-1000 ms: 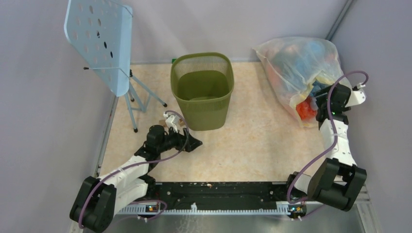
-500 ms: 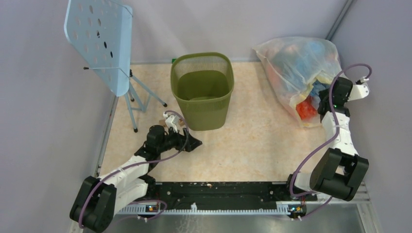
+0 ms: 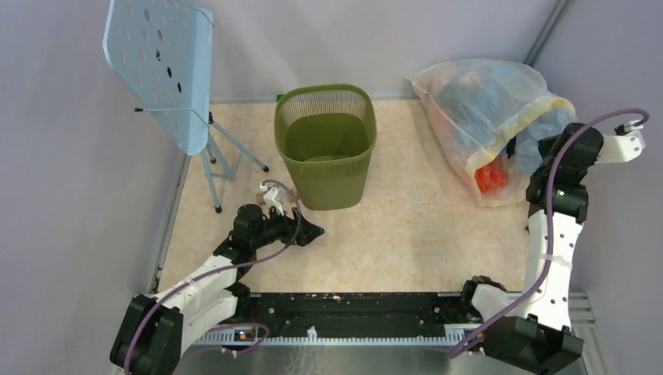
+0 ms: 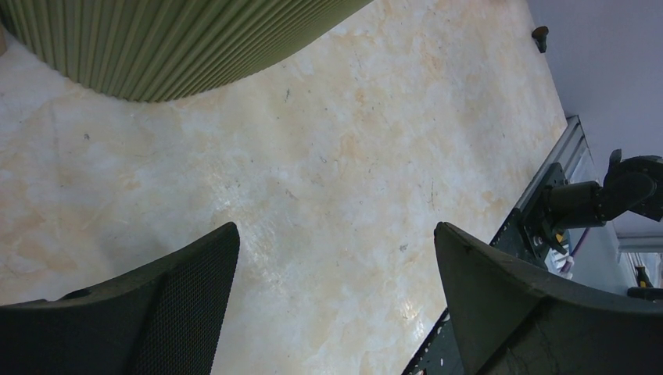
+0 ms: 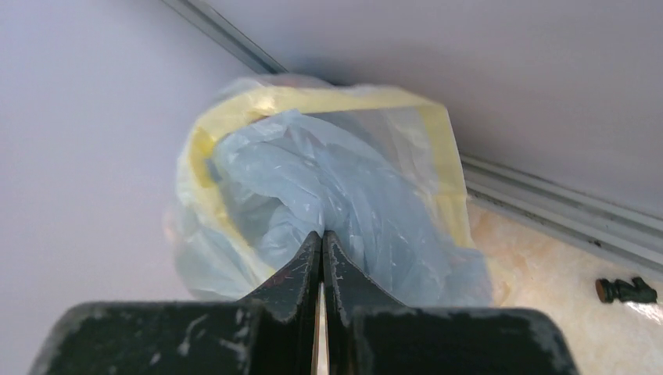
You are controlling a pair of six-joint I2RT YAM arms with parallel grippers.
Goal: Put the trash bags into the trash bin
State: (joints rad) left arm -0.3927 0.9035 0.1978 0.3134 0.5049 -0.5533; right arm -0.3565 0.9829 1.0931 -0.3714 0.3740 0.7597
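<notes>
Mesh walls and a rounded-square rim on the olive-green trash bin [image 3: 332,191], upper centre of the overhead view. Stands upright and shows its own smooth green floor inside. At upper right, against the wall corner, a big clear-yellowish sack [image 3: 469,90] stuffed with coloured items, orange-red ones near its lower edge. In the sack's mouth at the right edge, a pale blue-grey trash bag [image 3: 535,144], well apart from the bin. Dark wrist of the right arm [image 3: 550,234] over that mouth. Left gripper [image 3: 315,230] low over the table, just below the bin's lower left corner. Marbled beige table [image 3: 406,234], grey walls around, a pale blue perforated music stand [image 3: 160,62] at upper left, a black rail [image 3: 344,303] along the bottom.

From the left wrist: ribbed green bin wall across the upper left. Black fingers [image 4: 180,305] spread wide at the two lower corners, released, only bare beige surface between them.

From the right wrist: right gripper [image 5: 321,234] clenched at centre frame, fingers pressed almost together, tips nipping a fold of the crinkly trash bag. Fills the sack's mouth, ringed by a yellow band [image 5: 344,98]. Grey walls above and to the left, a metal rail [image 5: 547,207] slanting down to the right, a small dark object [image 5: 625,291] on the beige surface at lower right.
</notes>
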